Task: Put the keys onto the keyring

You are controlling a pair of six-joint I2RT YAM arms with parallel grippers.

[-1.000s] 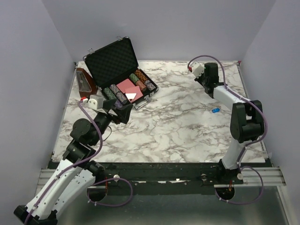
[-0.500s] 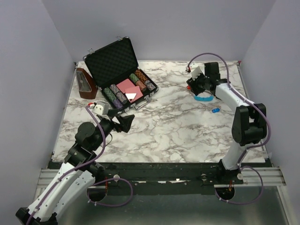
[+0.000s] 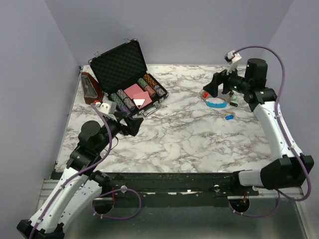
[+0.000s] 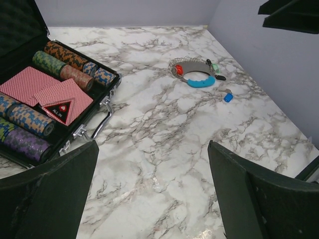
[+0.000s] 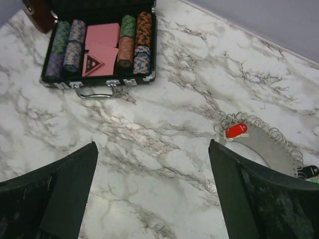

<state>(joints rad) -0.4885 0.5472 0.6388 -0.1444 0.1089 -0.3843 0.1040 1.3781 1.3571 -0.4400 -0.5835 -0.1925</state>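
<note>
keyring [image 3: 217,104], one; red key [image 3: 205,93], blue key [image 3: 229,117]: two

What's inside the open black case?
Rows of poker chips on either side of red-backed cards, with a triangular marker lying on the cards. Whatever is beneath the cards is covered.

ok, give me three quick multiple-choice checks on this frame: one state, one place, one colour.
1. The right gripper has jaws: A) open, empty B) shut, empty C) shut on a key
2. Relative to the keyring, the blue key is: A) threaded on it B) apart, on the table C) under it
3. Key at the keyring's end: A) green B) yellow C) red

A: jaws stand wide, nothing between. B: bare marble separates them. C: the red key lies at the coil's end.
</note>
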